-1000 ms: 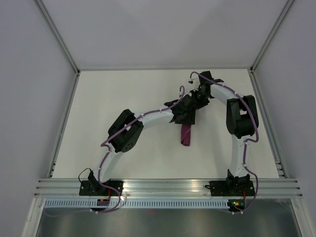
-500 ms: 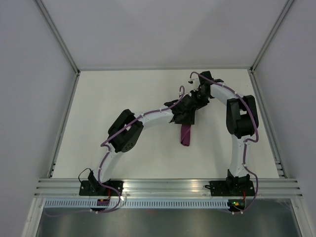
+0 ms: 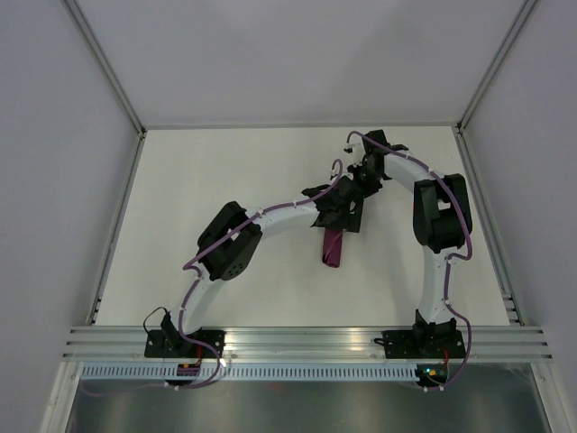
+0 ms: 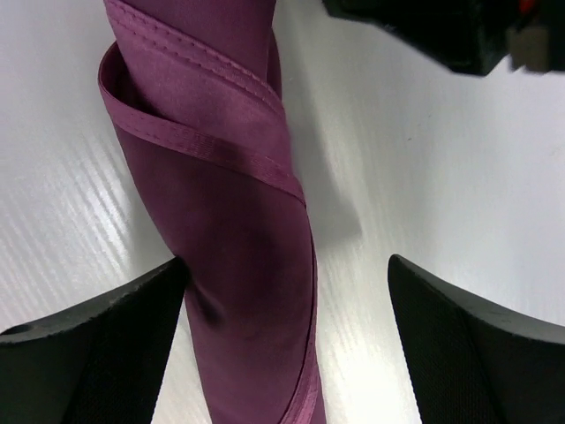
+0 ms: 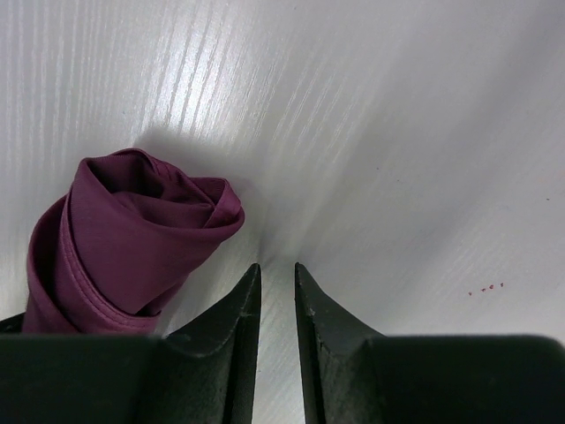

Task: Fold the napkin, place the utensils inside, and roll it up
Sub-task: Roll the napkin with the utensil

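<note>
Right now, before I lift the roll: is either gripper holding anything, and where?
Nothing is held. The left gripper stands open astride the rolled napkin; the right gripper is empty beside its end.

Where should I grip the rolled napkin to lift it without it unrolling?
Take the napkin across its width from straight above, the way the open left gripper straddles it. It lies flat as a slim roll, and its hemmed edge wraps diagonally over the top, so pinching where that edge crosses should keep it closed.

Rolled napkin (image 3: 332, 251) mid-table, left arm (image 3: 279, 215) and right arm (image 3: 435, 215) crowding its far end, open tabletop (image 3: 207, 171) elsewhere
</note>
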You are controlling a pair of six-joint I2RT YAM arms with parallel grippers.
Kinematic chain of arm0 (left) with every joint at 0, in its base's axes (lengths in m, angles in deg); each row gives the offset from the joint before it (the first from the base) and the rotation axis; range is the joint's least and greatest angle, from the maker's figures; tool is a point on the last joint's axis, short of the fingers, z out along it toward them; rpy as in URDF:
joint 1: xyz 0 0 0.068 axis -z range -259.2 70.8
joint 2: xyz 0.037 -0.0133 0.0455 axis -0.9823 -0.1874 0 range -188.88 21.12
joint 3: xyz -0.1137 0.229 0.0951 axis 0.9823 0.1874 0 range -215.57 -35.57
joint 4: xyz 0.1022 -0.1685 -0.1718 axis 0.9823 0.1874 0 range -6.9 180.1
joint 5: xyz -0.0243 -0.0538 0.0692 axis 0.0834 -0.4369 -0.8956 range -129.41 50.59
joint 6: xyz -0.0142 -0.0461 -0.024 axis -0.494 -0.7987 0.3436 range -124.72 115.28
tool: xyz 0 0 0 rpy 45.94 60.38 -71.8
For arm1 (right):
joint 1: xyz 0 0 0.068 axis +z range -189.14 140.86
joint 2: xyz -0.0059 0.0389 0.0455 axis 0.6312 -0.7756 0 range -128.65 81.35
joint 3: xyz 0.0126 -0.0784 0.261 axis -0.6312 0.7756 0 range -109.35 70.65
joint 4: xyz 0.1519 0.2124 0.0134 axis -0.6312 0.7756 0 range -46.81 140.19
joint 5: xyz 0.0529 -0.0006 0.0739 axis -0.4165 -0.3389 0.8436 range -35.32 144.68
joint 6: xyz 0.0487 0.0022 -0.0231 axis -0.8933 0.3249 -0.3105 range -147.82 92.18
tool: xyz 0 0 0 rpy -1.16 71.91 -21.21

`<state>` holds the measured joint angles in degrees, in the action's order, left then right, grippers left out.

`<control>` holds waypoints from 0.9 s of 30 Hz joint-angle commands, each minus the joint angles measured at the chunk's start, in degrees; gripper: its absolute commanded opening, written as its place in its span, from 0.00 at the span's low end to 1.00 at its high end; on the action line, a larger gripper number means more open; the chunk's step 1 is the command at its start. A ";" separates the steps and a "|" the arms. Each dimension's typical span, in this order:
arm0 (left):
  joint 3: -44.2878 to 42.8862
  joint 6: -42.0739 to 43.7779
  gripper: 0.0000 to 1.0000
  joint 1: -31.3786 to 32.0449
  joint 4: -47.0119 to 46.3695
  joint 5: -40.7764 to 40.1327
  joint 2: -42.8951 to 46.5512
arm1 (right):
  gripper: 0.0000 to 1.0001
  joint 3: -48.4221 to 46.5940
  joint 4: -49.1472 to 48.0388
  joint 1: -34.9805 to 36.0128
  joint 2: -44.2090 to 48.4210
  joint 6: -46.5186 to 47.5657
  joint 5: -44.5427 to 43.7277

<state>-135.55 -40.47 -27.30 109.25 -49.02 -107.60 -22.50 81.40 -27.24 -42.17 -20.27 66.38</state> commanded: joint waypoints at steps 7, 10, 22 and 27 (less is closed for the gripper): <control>-0.47 3.49 0.99 0.92 5.31 -2.00 2.25 | 0.28 0.42 1.77 0.32 0.39 -0.52 -1.33; -0.74 3.76 0.99 1.10 5.40 -2.52 2.60 | 0.28 0.42 1.77 0.32 0.48 -0.43 -1.42; -1.88 7.17 1.00 0.22 5.14 -3.84 8.48 | 0.35 -0.46 2.30 -1.18 2.32 -0.96 -0.02; -0.22 9.47 1.00 -1.01 3.65 -2.70 15.33 | 0.50 -1.25 2.48 -4.34 5.13 -2.01 3.57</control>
<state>-135.44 -35.35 -27.23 114.37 -52.43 -100.63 -22.50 82.01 -29.38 -41.65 -20.43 68.30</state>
